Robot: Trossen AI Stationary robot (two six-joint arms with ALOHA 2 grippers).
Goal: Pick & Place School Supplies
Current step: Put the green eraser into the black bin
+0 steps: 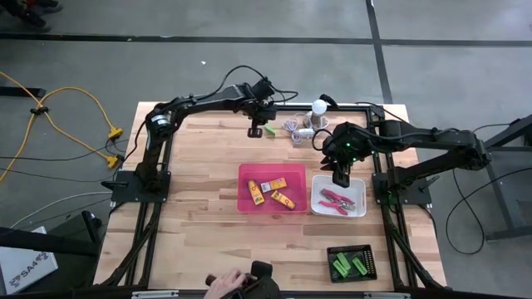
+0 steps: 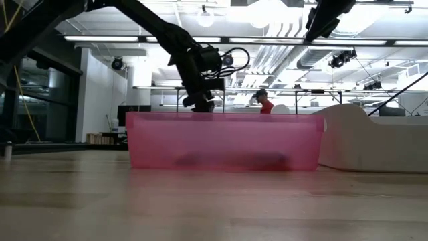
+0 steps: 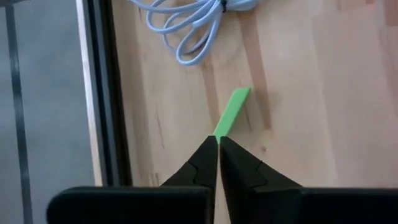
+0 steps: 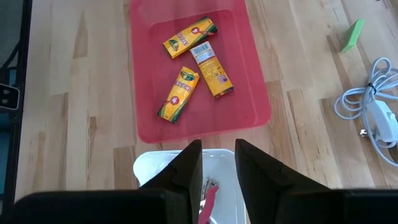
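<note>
The left pincer point(image 3: 218, 142) is pressed together with its tips in the air, short of a green stick point(image 3: 232, 112) lying on the counter point(image 3: 311, 93); it does not pinch the stick. The right pincer point(image 4: 217, 163), spread and empty, hangs above the white tray point(image 1: 359, 188) holding the pink scissors point(image 1: 334, 200). The pick-up step is still to be done; next comes gripping the stick and carrying it toward the black tray point(image 1: 368, 249), well apart.

Both arms are matte black, built of slim tubular links with bulkier rounded joints. A black cable loops over the left arm point(image 1: 199, 104); a small green light glows on the right arm point(image 1: 416, 141). The fingers point(image 3: 199, 165) are black, tapering wedges.
</note>
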